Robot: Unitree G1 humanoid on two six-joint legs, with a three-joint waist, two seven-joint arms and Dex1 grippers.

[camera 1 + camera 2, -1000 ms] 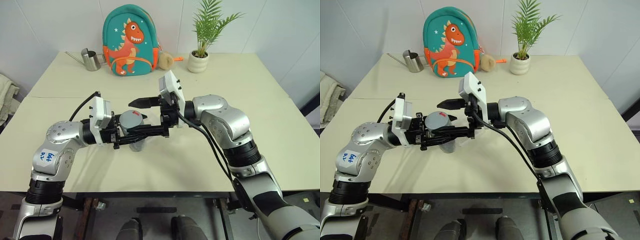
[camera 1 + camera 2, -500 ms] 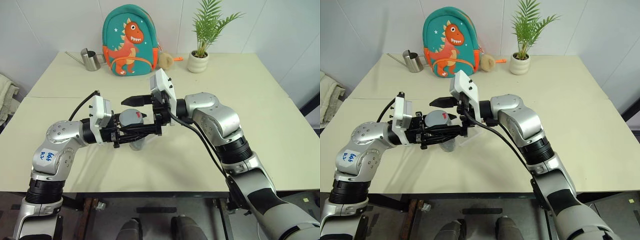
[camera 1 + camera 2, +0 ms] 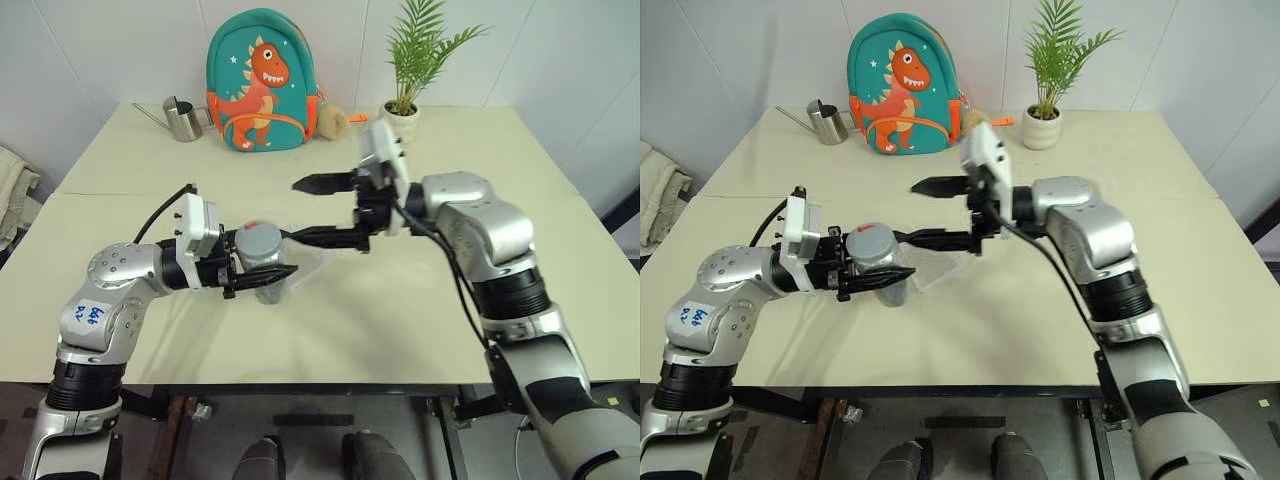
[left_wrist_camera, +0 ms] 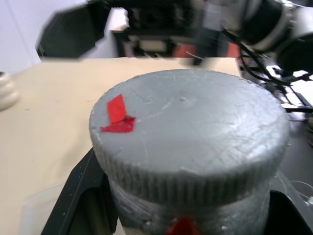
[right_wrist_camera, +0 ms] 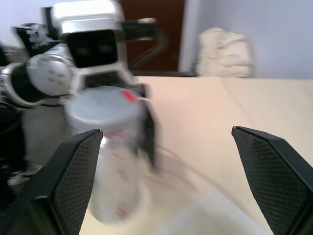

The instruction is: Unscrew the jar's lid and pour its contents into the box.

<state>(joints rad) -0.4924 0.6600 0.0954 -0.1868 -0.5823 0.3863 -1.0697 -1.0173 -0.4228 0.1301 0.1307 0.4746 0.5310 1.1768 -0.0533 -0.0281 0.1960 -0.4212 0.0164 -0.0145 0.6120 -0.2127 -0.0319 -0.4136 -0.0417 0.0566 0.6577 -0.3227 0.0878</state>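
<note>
Jar (image 3: 262,272): upright, long axis vertical, over the desk (image 3: 450,300) near its front edge.
Lid (image 4: 188,129): on top, facing up, red mark showing.
Left gripper (image 3: 268,272): clenched on the jar's body below the lid.
Right gripper (image 3: 312,210): fingers spread wide, empty, apart from the jar toward the right edge.
Box (image 3: 940,270): seemingly just beside the jar; its outline is faint.

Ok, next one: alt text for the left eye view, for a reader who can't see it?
The left gripper holds a small clear jar with its grey lid on, above a beige table. The right gripper hangs just beside it, jaws wide open. A dinosaur backpack, steel watering can and potted plant stand at the far edge.
</note>
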